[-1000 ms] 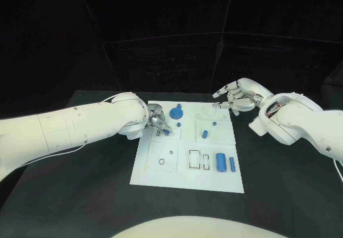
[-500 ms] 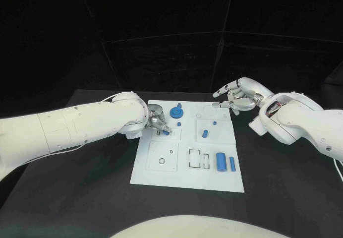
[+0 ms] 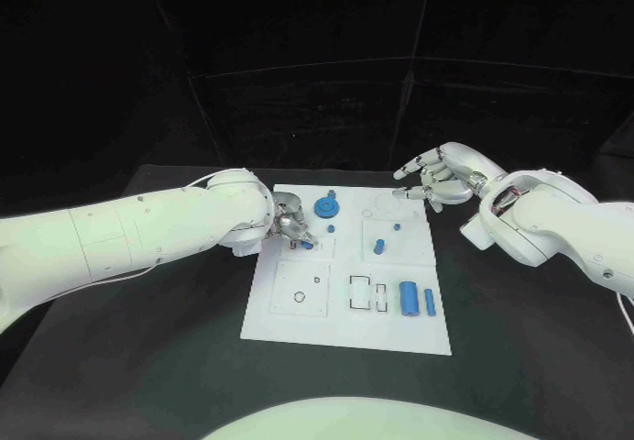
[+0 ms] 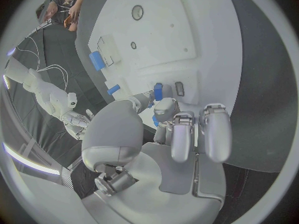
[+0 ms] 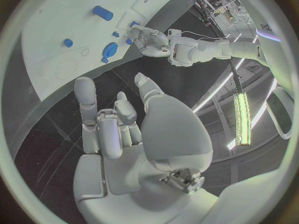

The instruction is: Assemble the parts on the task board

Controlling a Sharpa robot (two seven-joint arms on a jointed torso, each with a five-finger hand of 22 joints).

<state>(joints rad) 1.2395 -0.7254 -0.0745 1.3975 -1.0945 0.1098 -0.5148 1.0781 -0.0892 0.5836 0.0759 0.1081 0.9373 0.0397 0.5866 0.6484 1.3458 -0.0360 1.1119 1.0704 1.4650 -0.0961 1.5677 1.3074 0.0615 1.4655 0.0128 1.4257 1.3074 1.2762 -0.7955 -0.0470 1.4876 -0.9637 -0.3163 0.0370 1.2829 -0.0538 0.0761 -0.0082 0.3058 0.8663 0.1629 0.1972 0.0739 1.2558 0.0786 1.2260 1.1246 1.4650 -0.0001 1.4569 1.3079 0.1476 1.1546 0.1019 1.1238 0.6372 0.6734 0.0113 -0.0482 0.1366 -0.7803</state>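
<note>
Head view: nothing has shifted over the last second. The left robot hand [image 3: 292, 225] still pinches a small blue peg [image 3: 307, 244] at the task board's [image 3: 346, 325] upper left, so insertion seems stalled. The right robot hand [image 3: 436, 176] hovers released, upper right.

The left hand [image 3: 290, 226] hides most of a small blue part [image 3: 307, 244], perhaps pinched.

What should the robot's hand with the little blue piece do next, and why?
Probably lower the small blue part straight down onto the task board. The left hand pinches it upright just above the board, while the right hand hovers open, holding nothing.
</note>
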